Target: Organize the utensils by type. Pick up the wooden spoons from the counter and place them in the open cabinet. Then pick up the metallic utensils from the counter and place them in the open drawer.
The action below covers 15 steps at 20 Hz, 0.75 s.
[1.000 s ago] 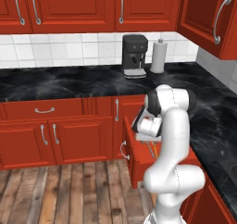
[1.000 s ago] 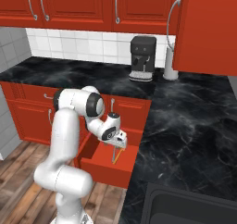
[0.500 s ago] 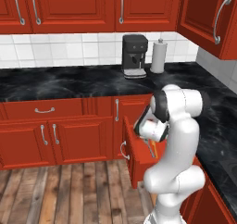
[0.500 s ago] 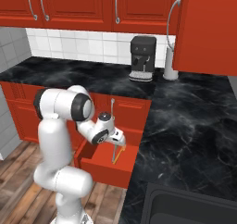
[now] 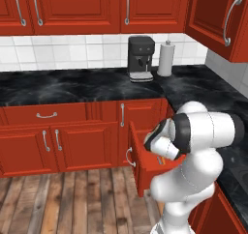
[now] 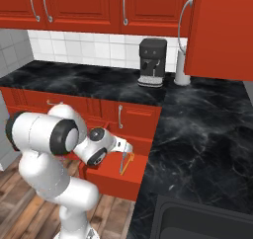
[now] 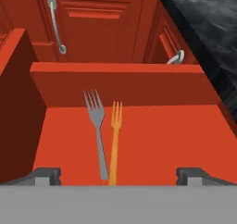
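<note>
A: Where's the gripper [image 7: 118, 174] now?

B: Over the open drawer [image 7: 185, 140], looking down into it. Its two finger tips [image 7: 45, 174] stand far apart at the bottom of the hand view, released, with nothing between them.

A: And the metal utensils?

B: Two forks lie in the drawer, right below the gripper and between the spread tips. The grey fork [image 7: 96, 126] is on the left and the orange fork [image 7: 115, 135] just beside it on the right in that view, nearly parallel, handles toward the gripper and tines pointing at the drawer's far wall. Their handles look touching or almost so near the lower end; I can't tell which.

A: Does the gripper touch either one?

B: No, both lie free in the drawer, apart from the tips.

A: What do the base cameras give?

B: In the right base view the gripper [image 6: 124, 151] hangs over the drawer [image 6: 116, 181], and a thin orange and grey shape shows under it. In the left base view the hand sits above the pulled-out drawer [image 5: 140, 163], under the black bench [image 5: 72, 85]. A coffee machine [image 5: 140, 58] and a paper towel roll [image 5: 166, 58] stand at the back of the bench, well apart from the drawer.
</note>
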{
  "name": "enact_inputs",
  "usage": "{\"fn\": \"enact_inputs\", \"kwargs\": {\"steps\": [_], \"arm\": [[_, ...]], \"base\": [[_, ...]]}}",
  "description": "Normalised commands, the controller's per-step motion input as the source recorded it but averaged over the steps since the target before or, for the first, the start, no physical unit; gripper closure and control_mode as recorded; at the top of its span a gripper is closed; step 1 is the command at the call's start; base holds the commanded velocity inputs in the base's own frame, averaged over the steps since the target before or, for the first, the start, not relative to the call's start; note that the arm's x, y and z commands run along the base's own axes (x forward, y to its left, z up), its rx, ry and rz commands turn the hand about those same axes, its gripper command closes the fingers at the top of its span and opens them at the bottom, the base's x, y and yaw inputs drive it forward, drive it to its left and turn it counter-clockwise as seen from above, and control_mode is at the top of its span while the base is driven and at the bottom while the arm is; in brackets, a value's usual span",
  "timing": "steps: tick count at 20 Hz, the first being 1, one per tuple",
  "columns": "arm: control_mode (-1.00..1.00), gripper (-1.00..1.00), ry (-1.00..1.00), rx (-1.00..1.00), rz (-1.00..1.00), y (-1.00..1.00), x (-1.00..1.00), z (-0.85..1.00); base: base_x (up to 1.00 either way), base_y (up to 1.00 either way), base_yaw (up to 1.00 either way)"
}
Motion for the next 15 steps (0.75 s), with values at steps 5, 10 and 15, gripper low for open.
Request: {"fn": "enact_inputs", "kwargs": {"steps": [5, 10, 15], "arm": [[-1.0, -1.0, 0.0, -0.07, 0.0, 0.1, -0.25, 1.0], [-1.0, -1.0, 0.1, -0.03, 0.0, 0.03, -0.49, 0.87], [-1.0, -1.0, 0.16, 0.0, 0.0, 0.1, -0.83, 0.52]], "base": [[0.0, 0.0, 0.0], [0.0, 0.0, 0.0], [0.0, 0.0, 0.0]]}}
